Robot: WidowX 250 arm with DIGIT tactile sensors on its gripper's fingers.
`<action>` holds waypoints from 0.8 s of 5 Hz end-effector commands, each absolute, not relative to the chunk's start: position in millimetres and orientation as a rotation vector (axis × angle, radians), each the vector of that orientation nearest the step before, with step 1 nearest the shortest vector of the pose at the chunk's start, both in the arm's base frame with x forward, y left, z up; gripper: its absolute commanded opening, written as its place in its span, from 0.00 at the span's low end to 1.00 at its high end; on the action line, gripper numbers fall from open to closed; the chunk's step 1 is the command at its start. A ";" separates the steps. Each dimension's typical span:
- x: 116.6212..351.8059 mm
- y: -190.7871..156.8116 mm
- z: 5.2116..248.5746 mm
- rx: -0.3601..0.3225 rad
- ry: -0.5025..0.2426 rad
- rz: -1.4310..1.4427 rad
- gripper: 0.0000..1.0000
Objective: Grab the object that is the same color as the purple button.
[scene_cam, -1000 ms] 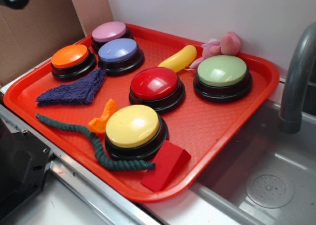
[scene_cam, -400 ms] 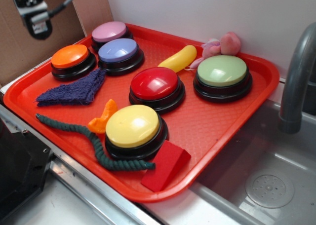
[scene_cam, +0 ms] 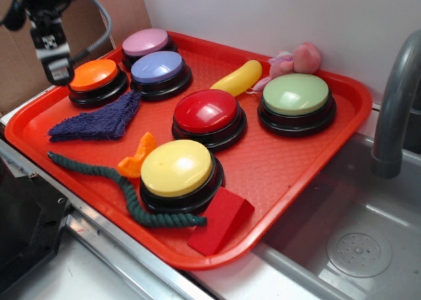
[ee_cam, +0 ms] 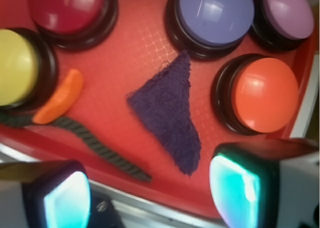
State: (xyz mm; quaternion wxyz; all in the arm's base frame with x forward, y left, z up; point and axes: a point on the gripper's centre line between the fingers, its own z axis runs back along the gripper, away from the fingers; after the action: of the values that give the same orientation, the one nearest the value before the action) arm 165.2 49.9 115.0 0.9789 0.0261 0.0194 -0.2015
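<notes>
The purple-indigo knitted cloth (scene_cam: 99,122) lies flat on the red tray (scene_cam: 276,162), at its left, just in front of the orange button (scene_cam: 96,76) and the purple button (scene_cam: 158,68). In the wrist view the cloth (ee_cam: 167,113) is a rough triangle in mid-frame. My gripper (scene_cam: 54,68) hangs high at the tray's left rim, beside the orange button and above-left of the cloth. In the wrist view the gripper (ee_cam: 150,195) is open and empty, its two pads wide apart.
On the tray stand pink (scene_cam: 145,42), red (scene_cam: 206,113), yellow (scene_cam: 177,170) and green (scene_cam: 296,96) buttons. A dark green rope (scene_cam: 125,191), an orange piece (scene_cam: 138,155), a yellow banana (scene_cam: 238,77), a pink toy (scene_cam: 296,60) and a red block (scene_cam: 220,221) lie around. A sink (scene_cam: 358,241) and faucet (scene_cam: 398,96) are right.
My gripper has come down from the top left corner of the exterior view to the tray's left rim beside the orange button. The objects have not moved.
</notes>
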 end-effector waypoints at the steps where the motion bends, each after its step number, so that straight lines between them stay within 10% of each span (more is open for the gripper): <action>1: 172.9 65.5 85.4 0.050 0.045 -0.489 1.00; 4: 162.6 85.3 45.6 0.031 0.019 -0.507 1.00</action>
State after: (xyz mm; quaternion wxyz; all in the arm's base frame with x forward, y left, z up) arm 159.3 83.5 42.8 0.9683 0.0081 0.0157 -0.2491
